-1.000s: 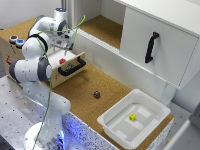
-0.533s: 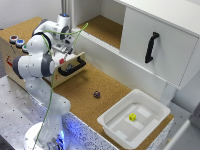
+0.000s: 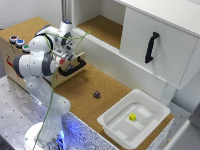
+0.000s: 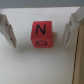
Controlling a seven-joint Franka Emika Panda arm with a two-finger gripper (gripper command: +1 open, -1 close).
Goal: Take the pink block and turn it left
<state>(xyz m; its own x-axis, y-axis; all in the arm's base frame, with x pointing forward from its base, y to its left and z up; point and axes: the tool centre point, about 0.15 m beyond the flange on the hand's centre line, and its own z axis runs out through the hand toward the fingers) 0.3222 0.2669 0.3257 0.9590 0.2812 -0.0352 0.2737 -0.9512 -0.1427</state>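
Observation:
The pink block [image 4: 40,34] is a small reddish-pink cube with dark letters on its top face, resting on a pale surface. My gripper [image 4: 40,42] hangs right over it, open, with one finger [image 4: 7,30] on each side and a gap between each finger and the block. In the exterior view the gripper [image 3: 64,52] points down over the wooden box at the exterior view's left. The block shows only as a small red spot [image 3: 62,61] under the gripper.
A dark purplish block [image 3: 96,94] lies on the cork table. A white tray [image 3: 113,127] holds a yellow block [image 3: 132,117]. A white cabinet door with a black handle [image 3: 150,47] stands behind. The wooden box has a black handle [image 3: 72,68] and coloured buttons [image 3: 17,41].
The arm has shifted slightly and the gripper has come down a little over the box. The other blocks have not moved.

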